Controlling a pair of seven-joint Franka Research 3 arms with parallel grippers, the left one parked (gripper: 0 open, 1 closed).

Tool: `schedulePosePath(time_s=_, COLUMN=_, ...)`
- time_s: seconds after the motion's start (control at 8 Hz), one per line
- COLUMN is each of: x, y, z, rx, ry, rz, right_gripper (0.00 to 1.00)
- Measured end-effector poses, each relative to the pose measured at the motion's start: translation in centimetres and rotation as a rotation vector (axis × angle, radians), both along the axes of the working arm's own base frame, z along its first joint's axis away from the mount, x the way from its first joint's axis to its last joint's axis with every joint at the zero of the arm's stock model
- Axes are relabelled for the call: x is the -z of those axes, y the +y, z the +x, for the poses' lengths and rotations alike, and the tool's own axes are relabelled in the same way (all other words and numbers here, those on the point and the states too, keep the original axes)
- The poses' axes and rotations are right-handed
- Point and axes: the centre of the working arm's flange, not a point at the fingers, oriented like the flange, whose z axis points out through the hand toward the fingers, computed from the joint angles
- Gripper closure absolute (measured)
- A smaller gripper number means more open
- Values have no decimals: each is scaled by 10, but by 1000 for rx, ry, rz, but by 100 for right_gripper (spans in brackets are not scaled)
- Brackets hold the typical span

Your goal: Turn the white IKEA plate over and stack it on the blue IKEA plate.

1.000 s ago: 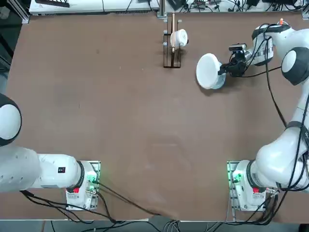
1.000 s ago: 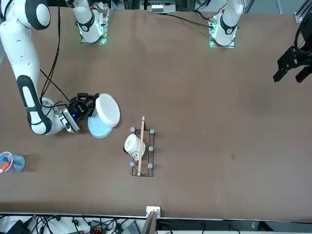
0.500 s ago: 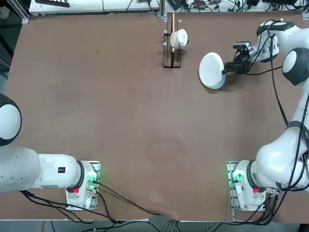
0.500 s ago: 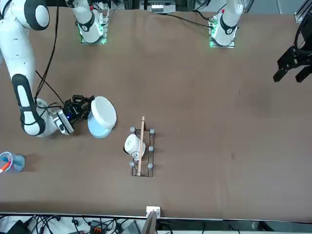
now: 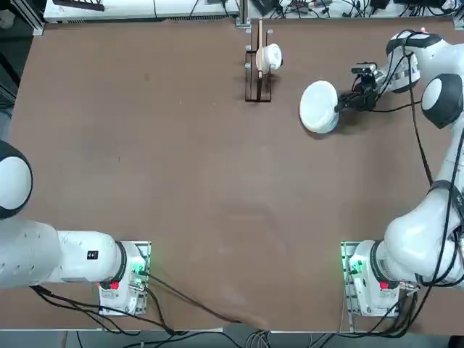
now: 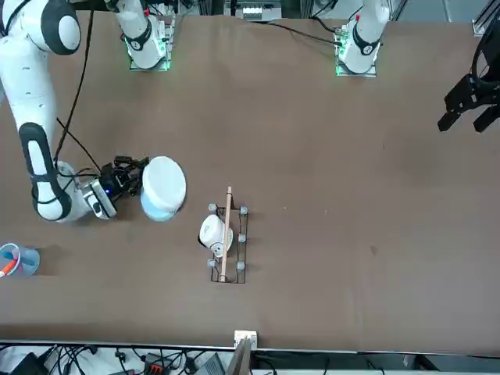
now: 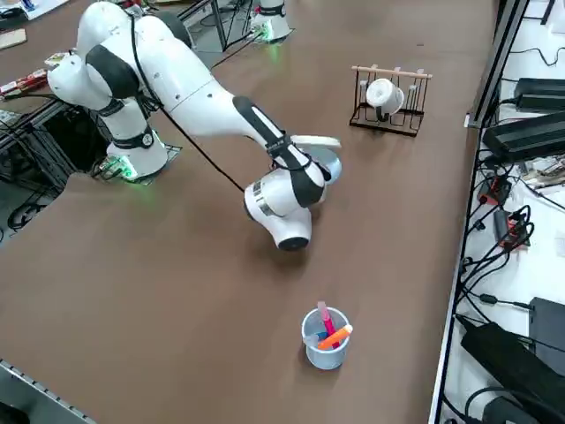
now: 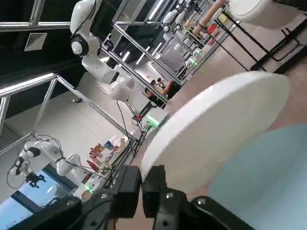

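We've got the white plate (image 8: 216, 129) looking plain, glossy and cream-white, tilted over the pale, smooth blue plate (image 8: 268, 177), part of which peeks out from under it. Our right gripper (image 8: 143, 175) is at the white plate's rim, jaws just narrowly apart; can't tell if they're touching it.

White arm, black joint bands.
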Motion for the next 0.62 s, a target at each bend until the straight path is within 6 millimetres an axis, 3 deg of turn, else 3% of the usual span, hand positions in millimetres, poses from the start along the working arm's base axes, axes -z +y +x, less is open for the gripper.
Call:
schedulePosePath(time_s=0.12, x=-2, y=-11, z=6, rx=4, ry=-18, rz=-24, right_gripper=84)
schedulePosePath(time_s=0.5, x=-8, y=-36, z=15, rx=-3, ry=-53, rz=-93, right_gripper=59)
schedulePosePath(time_s=0.62, x=-5, y=-40, z=14, rx=2, ry=-55, rz=-111, right_gripper=42)
